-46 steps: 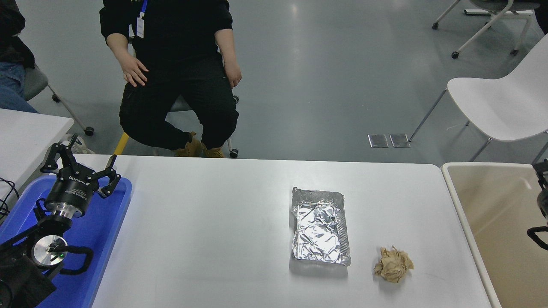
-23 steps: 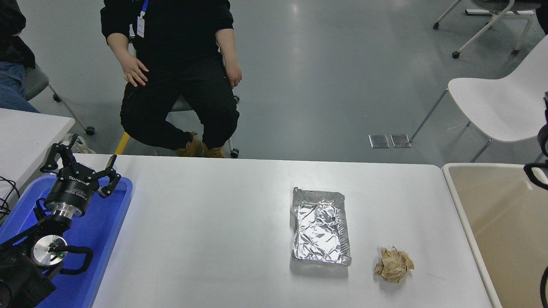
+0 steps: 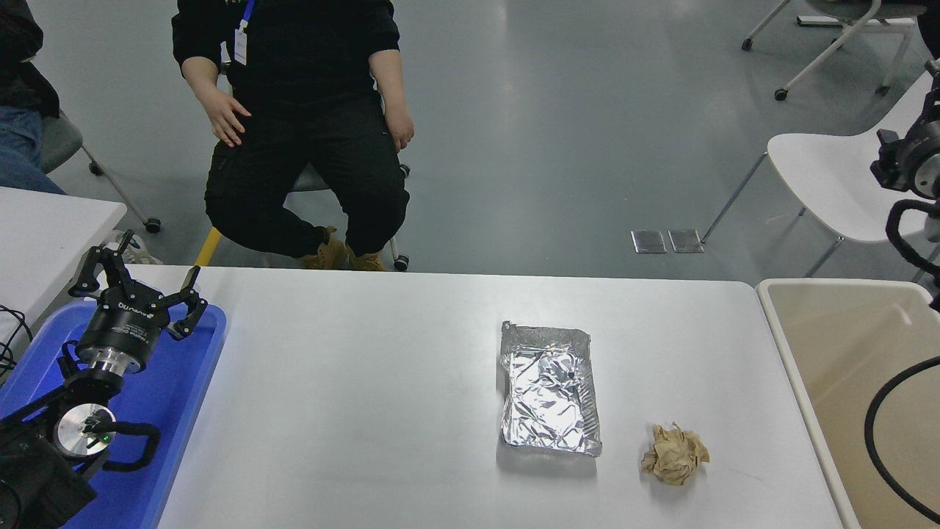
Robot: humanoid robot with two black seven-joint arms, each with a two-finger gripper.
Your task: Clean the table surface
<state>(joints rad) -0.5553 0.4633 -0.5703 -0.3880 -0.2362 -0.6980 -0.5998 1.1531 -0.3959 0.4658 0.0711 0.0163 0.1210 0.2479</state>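
Observation:
The table surface [image 3: 352, 382] is a wide white top that fills the lower half of the head view. On it, right of the middle, lies a crumpled foil tray [image 3: 549, 388]. A balled-up piece of brown paper [image 3: 675, 455] sits just to the right of the tray, nearer the front. My left gripper [image 3: 139, 285] is parked open over the blue tray at the lower left and holds nothing. My right gripper [image 3: 910, 158] is raised high at the right edge, well away from both items and partly cut off by the frame.
A blue plastic tray [image 3: 187, 397] lies on the table's left end under my left arm. A beige bin [image 3: 844, 353] stands against the table's right end. A person in black [image 3: 301, 125] sits on a chair beyond the far edge. A white chair [image 3: 844, 184] stands at the far right.
My right arm has risen along the right edge, from over the beige bin up to level with the white chair. The left arm, foil tray and paper ball have not moved.

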